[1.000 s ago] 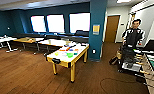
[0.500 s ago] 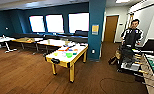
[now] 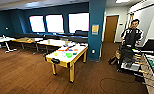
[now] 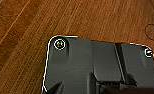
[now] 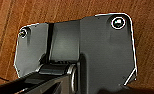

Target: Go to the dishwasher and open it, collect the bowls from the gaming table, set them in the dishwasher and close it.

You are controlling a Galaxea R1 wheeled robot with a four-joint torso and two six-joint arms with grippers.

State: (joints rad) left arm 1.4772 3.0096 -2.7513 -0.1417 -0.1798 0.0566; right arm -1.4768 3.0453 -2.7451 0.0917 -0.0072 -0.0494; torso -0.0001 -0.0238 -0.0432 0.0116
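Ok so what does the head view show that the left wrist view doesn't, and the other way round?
Head view: the gaming table with a white top and yellow trim, a green bowl among small colourful things on it, a table-football table at the right, a person beside it, a teal pillar and bright windows.

Left wrist view: a close look down at the floor, with a faint ring mark on the boards.

Both: the brown wood floor.
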